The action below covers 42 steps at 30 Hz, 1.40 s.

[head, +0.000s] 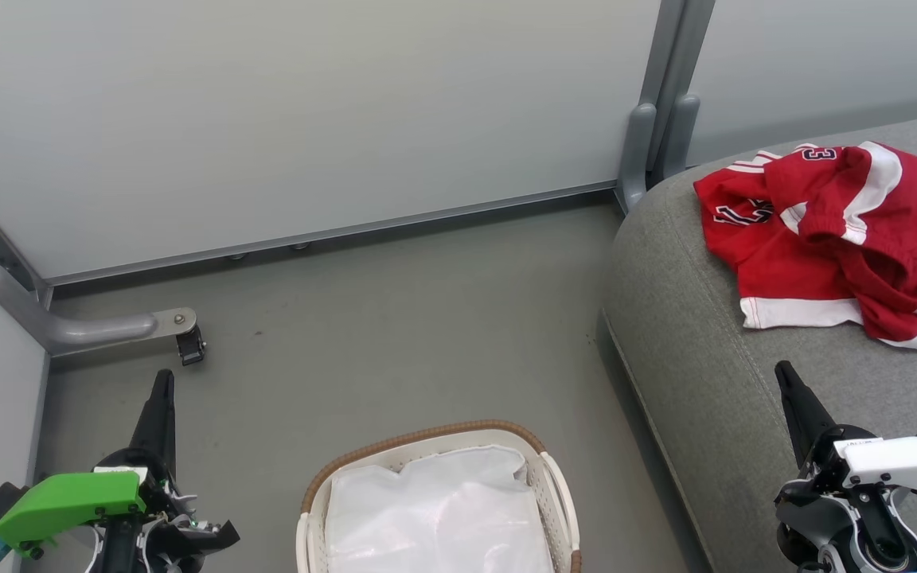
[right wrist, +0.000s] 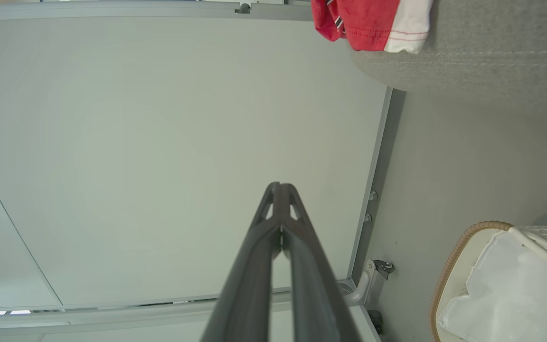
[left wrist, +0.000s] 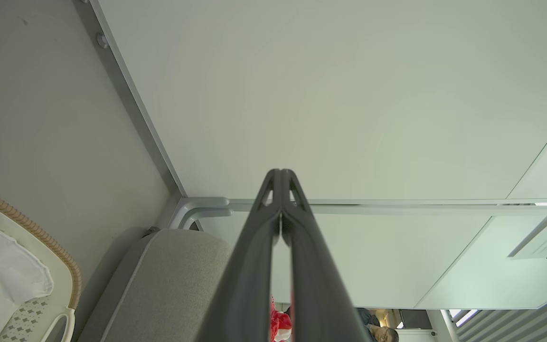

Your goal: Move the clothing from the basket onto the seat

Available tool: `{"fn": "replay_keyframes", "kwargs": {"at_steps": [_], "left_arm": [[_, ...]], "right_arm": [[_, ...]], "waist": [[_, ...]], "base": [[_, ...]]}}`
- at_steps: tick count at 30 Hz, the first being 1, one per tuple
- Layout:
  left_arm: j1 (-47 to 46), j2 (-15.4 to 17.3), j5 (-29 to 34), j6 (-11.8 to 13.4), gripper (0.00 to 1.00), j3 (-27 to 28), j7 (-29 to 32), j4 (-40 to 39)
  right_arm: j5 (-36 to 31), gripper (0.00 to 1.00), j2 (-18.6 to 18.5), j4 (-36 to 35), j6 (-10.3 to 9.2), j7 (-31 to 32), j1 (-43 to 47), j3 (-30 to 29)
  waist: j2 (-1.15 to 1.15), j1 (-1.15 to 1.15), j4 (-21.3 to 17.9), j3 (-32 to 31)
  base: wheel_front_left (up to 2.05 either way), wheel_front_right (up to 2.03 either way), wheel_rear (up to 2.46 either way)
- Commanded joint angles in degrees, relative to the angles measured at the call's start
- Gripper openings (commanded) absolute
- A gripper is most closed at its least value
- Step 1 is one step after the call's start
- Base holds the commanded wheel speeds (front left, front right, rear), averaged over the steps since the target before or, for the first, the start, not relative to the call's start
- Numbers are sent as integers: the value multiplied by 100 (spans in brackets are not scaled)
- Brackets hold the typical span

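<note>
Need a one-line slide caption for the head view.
Red clothing heaped on the grey seat; basket showing its white liner; left gripper and right gripper shut, empty.

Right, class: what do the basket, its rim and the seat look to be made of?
Basket: likely matte cream plastic, with punched holes. Rim: brown woven band, perhaps rattan or imitation. Seat: grey matte fabric upholstery, visible weave and stitched seam.

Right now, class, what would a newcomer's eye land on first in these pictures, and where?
The red clothing stands out, heaped on the grey seat at the head view's upper right. At bottom centre the basket sits on the floor, showing just its white liner. The left pincer and right pincer, both shut, rise from the lower corners.
</note>
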Motion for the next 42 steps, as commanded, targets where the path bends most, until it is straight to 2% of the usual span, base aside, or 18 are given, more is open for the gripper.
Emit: {"fn": "replay_keyframes", "kwargs": {"at_steps": [1,42], "left_arm": [[-63,31,-17,-20,0,14,19,6],[-62,31,-17,-20,0,13,18,4]], "right_arm": [[19,0,-32,-18,0,9,-47,-11],[20,0,-32,-17,0,8,-46,-10]], "waist": [[0,0,0,0],[0,0,0,0]], "base": [[0,0,0],[0,0,0]]}}
